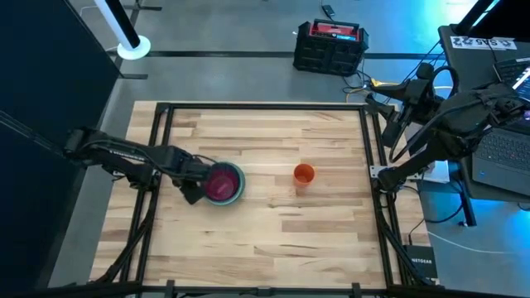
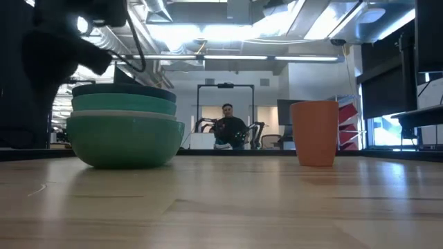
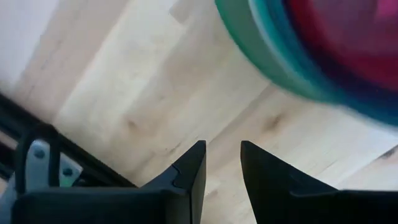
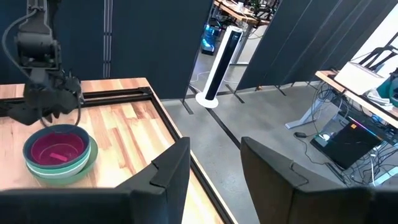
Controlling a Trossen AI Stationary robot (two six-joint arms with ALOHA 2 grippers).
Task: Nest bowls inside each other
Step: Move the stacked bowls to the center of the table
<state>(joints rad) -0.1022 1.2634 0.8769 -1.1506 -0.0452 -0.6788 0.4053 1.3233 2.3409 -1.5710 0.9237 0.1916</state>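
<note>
The bowls point(image 1: 224, 184) stand nested in one stack left of the table's middle. A magenta bowl point(image 4: 57, 149) is innermost, and the teal-green outer bowl point(image 2: 124, 138) rests with its base on the wood. My left gripper point(image 1: 196, 192) points down just left of the stack, beside its rim. It is open, and the left wrist view shows only bare table between its fingers point(image 3: 222, 167). My right gripper point(image 4: 214, 168) is open and held high off the table's right edge, with nothing between its fingers.
A small orange cup point(image 1: 304, 174) stands upright right of the stack, with bare wood between them. A black frame rail point(image 1: 157, 165) runs along the table's left side near my left arm. A person point(image 2: 228, 124) shows far behind the table.
</note>
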